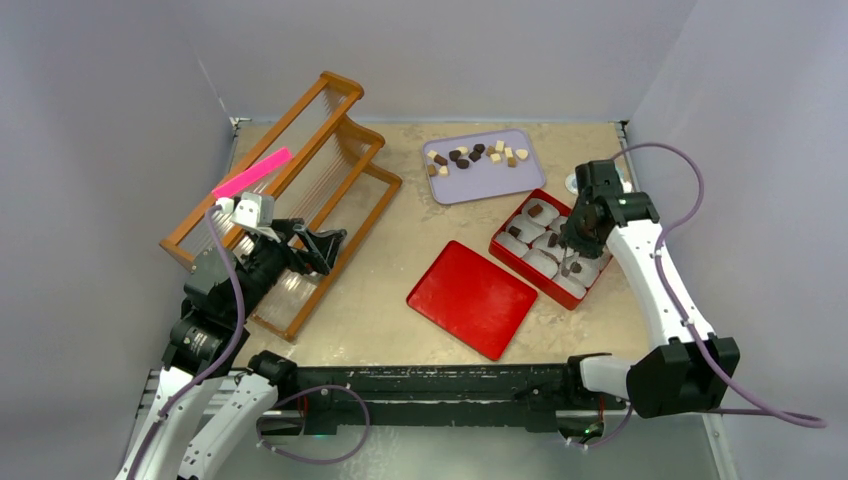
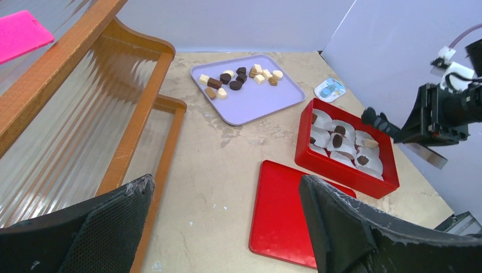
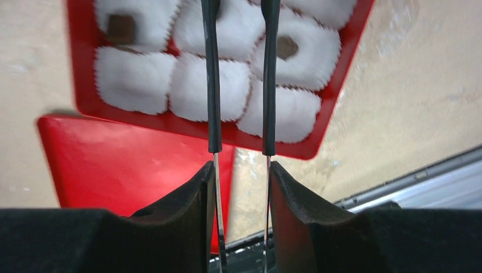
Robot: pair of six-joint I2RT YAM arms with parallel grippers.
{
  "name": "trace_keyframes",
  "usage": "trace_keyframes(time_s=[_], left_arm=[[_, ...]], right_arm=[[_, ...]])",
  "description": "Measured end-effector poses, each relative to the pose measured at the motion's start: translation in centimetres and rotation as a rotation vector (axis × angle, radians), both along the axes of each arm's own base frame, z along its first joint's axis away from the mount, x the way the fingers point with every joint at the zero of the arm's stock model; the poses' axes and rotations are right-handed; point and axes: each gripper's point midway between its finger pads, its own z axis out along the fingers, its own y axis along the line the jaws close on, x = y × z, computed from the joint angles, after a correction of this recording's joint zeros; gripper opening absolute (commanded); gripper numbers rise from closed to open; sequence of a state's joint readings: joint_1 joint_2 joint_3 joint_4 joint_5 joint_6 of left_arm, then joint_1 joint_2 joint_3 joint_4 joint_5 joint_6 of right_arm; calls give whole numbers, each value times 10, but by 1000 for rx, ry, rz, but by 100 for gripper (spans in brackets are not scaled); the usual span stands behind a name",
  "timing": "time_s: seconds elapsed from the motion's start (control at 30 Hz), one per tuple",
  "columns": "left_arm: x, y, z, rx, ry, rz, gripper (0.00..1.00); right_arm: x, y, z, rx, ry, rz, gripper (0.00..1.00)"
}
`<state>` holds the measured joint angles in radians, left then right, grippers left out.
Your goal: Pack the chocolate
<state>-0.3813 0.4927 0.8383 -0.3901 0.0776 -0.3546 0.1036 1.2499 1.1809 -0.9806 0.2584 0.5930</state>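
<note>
Setting a piece down well means bringing the thin metal tweezers point(image 3: 211, 85) with black sleeves straight over the middle of 1 empty white pleated paper cup point(image 3: 136, 79). Then ease the squeeze and lift straight up, so the tips do not snag the paper. The right gripper point(image 3: 241, 170) is clamped on those tweezers. Their tips lie outside the wrist view, so I cannot tell whether they carry a piece. The left gripper point(image 2: 224, 187) stands spread wide and empty beside the orange-brown wooden rack point(image 1: 343, 88).

Most of the small brown and cream chocolate pieces point(image 1: 470, 155) lie loose on the flat lilac tray point(image 1: 490, 185). A few sit in cups in the shallow red box point(image 2: 341, 173). The pieces are squat, with no long axis I can make out.
</note>
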Motion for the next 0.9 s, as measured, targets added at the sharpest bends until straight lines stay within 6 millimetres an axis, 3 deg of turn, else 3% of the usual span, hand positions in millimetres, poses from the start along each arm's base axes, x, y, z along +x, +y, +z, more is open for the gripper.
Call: trace_keyframes(time_s=[0.23,0.37,0.53,0.9], left_arm=[[0,0,0,0,0,0,97],[0,0,0,0,0,0,97],[0,0,0,0,0,0,97],[0,0,0,1,1,0,98]], right_arm=[[46,17,41,43,-193,164,40],[70,28,49,55,-255,266,41],[106,31,41,14,-267,358,42],[187,32,4,-64,-180,486,42]])
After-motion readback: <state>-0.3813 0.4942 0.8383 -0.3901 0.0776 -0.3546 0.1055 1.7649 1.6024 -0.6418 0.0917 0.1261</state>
